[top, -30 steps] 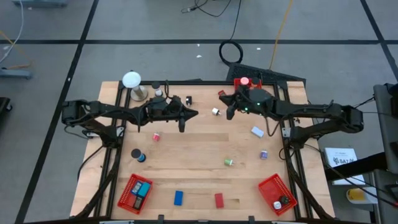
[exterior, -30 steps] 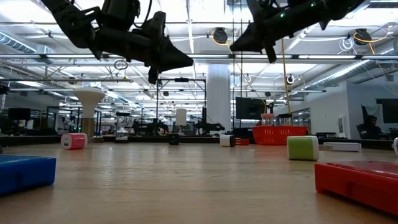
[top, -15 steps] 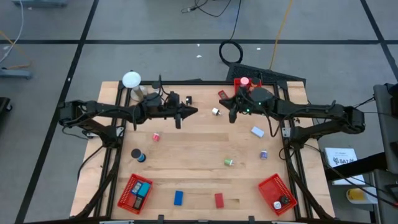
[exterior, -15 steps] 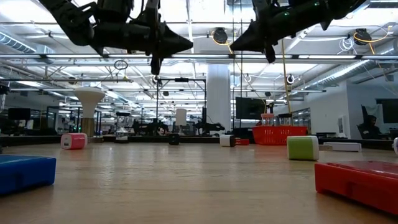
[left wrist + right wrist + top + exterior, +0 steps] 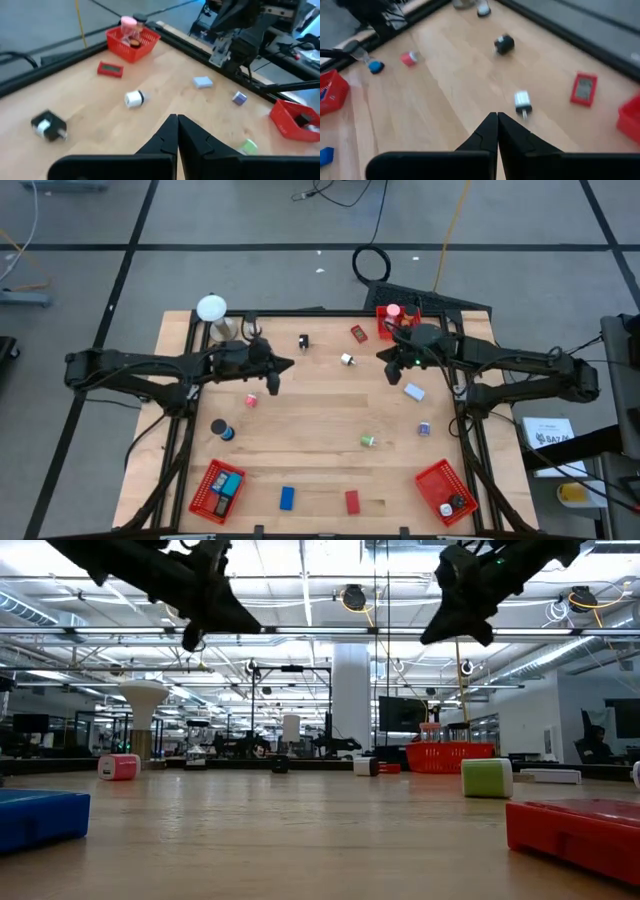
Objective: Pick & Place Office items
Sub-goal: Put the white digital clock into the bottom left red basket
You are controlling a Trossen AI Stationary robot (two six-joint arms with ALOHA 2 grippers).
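while both arms are hovering above the surface (image 5: 320,420), left hand (image 5: 272,379) and right hand (image 5: 392,363) are pressed together, holding nothing; next move: selecting and spreading over an office item, likely the light blue block.

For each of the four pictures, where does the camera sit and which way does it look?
High: overhead, straight down; both arms, table.
Low: table height, level across into the room; both arms overhead.
Left wrist: on the left arm, past the shut left gripper toward the far basket.
Right wrist: on the right arm, past the shut right gripper.
Shared: both wrist views show the white roll.
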